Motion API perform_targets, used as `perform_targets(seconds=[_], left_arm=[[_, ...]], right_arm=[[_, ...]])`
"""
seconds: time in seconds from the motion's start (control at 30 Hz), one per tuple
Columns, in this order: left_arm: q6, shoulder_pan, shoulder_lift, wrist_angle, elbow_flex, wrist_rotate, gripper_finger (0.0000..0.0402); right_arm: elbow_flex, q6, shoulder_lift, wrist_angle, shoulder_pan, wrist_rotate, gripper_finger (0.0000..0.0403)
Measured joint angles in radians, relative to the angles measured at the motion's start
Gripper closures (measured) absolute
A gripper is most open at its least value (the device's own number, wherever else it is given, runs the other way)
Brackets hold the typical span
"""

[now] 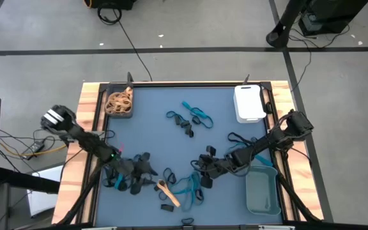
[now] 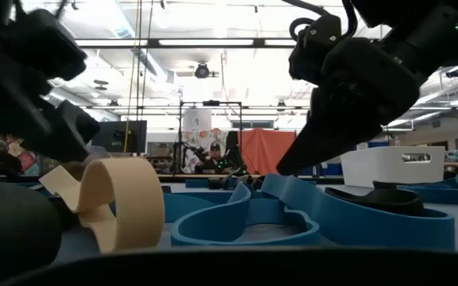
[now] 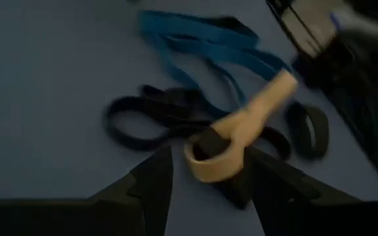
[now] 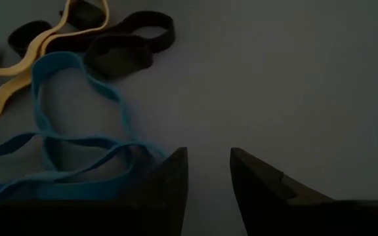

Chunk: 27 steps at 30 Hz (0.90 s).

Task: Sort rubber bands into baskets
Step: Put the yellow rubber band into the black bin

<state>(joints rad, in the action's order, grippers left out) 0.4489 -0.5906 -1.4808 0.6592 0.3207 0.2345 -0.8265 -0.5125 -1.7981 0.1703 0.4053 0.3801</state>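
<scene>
Tan band, tight neighbours.
My left gripper (image 3: 202,180) is half open at the tan rubber band (image 3: 241,131); black bands (image 3: 143,115) beside it could snag. Right gripper (image 4: 209,172) narrow, empty.

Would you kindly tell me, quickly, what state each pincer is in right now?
Left pincer: open, fingers above and short of a tan rubber band, not closed on it.
Right pincer: open, holding nothing, beside a blue rubber band.
</scene>
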Motion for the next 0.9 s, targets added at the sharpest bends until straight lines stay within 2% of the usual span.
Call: perform_targets(seconds=[0.17,0.3,0.67,0.9], left_arm=[[-0.222,-0.038,-0.101,0.042,0.056,0.004,0.0232],[-0.316,-0.040,-0.158,0.040,0.093,0.008,0.0238],[-0.317,-0.040,-0.217,0.007,0.111,0.019,0.0246],[-0.309,-0.040,-0.214,0.004,0.111,0.023,0.0325]], right_arm=[[0.000,0.000,0.000,0.000,-0.013,0.000,0.0276],[0.000,0.000,0.000,0.000,-0.018,0.000,0.0276],[0.000,0.011,0.000,0.012,-0.018,-0.001,0.0276],[0.000,0.012,0.000,0.015,-0.018,-0.005,0.0276]])
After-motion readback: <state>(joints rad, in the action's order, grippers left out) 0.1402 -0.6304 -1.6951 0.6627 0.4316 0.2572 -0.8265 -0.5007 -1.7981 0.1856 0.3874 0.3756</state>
